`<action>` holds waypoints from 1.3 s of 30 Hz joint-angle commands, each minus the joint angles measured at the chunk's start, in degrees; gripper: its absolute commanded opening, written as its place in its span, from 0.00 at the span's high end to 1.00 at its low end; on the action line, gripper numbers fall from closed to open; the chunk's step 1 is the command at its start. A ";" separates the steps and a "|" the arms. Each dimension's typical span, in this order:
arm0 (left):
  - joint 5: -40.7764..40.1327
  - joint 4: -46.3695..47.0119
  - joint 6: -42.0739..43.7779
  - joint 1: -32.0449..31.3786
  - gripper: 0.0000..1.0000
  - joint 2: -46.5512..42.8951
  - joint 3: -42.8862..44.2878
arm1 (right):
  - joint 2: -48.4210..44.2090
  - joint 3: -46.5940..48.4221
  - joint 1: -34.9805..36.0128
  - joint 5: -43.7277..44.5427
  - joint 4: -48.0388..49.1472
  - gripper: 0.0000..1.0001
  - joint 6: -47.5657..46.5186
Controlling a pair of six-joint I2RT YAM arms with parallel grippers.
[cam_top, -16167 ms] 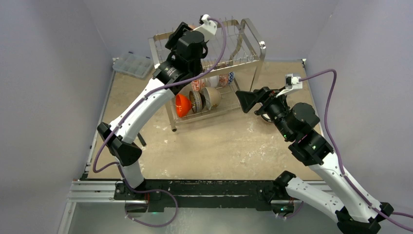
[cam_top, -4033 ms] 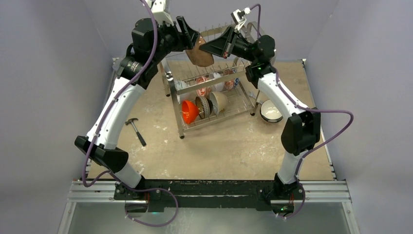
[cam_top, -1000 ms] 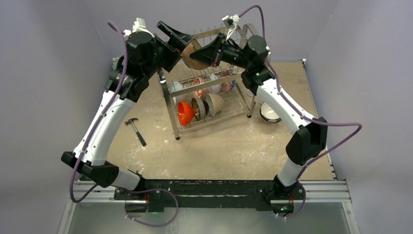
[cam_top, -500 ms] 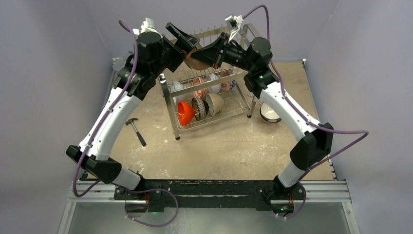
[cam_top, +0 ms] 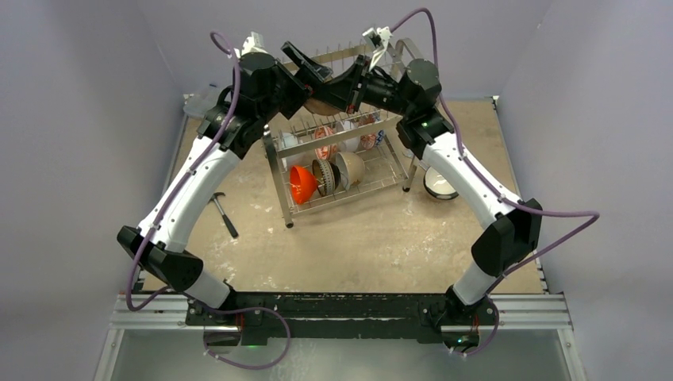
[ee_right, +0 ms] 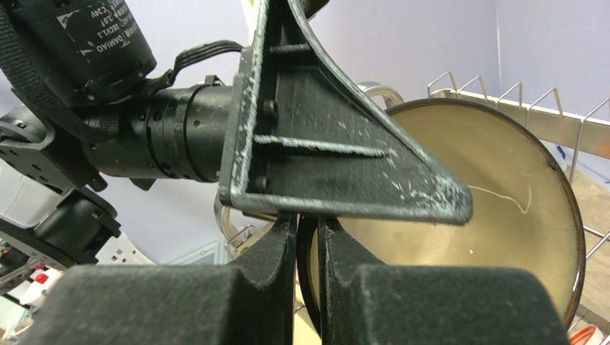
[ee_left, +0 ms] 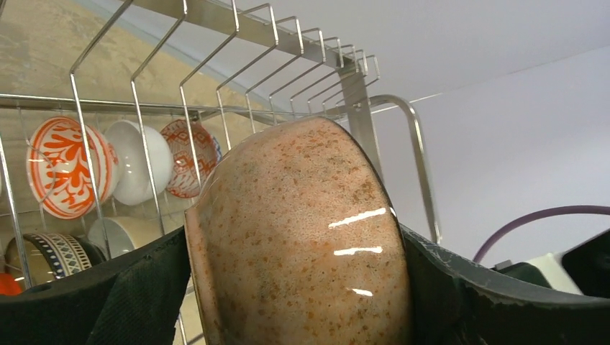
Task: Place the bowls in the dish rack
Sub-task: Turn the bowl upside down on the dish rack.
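My right gripper holds a brown glazed bowl point(cam_top: 321, 103) point(ee_left: 302, 237) point(ee_right: 489, 194) on edge above the top tier of the dish rack point(cam_top: 333, 136) point(ee_left: 237, 18). My right gripper point(cam_top: 343, 86) point(ee_right: 308, 226) is shut on its dark rim. My left gripper point(cam_top: 316, 87) point(ee_left: 295, 241) spans it, one finger across the mouth and one on the speckled outside, still closing. The lower tier holds an orange bowl point(cam_top: 300, 181), a teal-patterned bowl point(cam_top: 324, 176) point(ee_left: 61, 251), a tan bowl point(cam_top: 353, 167), and red floral bowls point(cam_top: 321, 143) point(ee_left: 65, 165).
A white bowl with a dark outside point(cam_top: 439, 182) sits on the table to the right of the rack. A hammer point(cam_top: 222, 213) lies left of the rack. A clear compartment box point(cam_top: 197, 101) stands at the back left, mostly behind my left arm.
My left arm has swung right, and its jaws have opened wider around the brown bowl. The right gripper has closed on the rim and has moved left.
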 commanded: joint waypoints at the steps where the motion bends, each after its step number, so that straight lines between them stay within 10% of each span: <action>1: 1.92 -2.53 0.65 -0.34 0.13 2.34 -1.03 | 0.01 7.65 1.51 -4.88 4.41 1.00 -2.16; 10: -0.11 -0.37 2.85 -0.21 0.58 1.75 -1.76 | 0.55 6.38 1.51 -4.13 2.44 0.92 -2.92; 23: -12.03 -1.53 8.53 0.52 0.72 0.70 0.22 | -7.73 -0.34 0.91 2.77 -3.29 0.34 -7.94; 39: -20.24 -2.92 29.25 0.41 1.00 2.03 8.52 | -18.45 -7.58 0.16 17.35 -13.60 0.22 -12.15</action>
